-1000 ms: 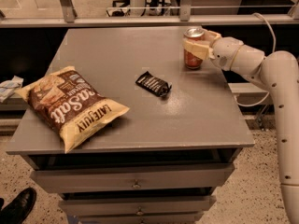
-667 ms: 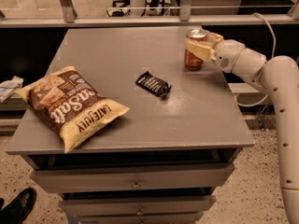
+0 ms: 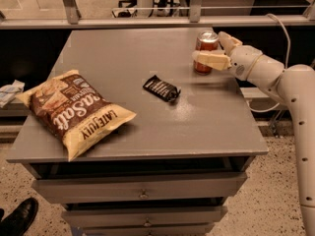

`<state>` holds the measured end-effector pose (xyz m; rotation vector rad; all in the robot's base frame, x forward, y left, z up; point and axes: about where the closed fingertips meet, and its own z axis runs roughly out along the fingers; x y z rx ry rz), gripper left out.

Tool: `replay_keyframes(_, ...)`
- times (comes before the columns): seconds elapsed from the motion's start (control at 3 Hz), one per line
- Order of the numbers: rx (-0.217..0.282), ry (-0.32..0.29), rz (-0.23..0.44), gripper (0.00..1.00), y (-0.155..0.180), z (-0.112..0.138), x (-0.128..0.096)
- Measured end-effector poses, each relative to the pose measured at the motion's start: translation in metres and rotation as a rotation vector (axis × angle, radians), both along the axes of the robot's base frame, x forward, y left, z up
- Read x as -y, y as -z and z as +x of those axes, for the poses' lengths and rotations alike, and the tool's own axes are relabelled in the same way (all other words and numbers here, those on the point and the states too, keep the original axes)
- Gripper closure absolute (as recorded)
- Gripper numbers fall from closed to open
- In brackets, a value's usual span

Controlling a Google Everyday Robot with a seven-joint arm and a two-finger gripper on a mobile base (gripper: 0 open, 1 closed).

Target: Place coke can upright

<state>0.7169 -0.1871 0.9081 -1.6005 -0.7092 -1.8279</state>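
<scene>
Standing upright near the table's right rear edge, coke can let go by gripper; snack wrapper and chip bag well apart leftward.

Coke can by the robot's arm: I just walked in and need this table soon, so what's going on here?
The robot's gripper is open around the coke can, which stands upright at the far right of the table, one finger in front of it and one behind. The can's base is on the surface, and it is now let go. A chip bag lies at the near left and a black snack wrapper near the middle.
</scene>
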Motion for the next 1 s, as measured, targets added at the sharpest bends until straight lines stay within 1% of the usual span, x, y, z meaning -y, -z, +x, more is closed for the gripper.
replay_keyframes(0.33,-0.01,0.019,-0.068,0.0,-0.009,-0.009,0.013)
replay_keyframes(0.67,0.003,0.032,-0.166,0.0,-0.035,-0.024,0.028)
replay_keyframes(1.0,-0.002,0.0,-0.194,0.0,-0.042,-0.032,0.019)
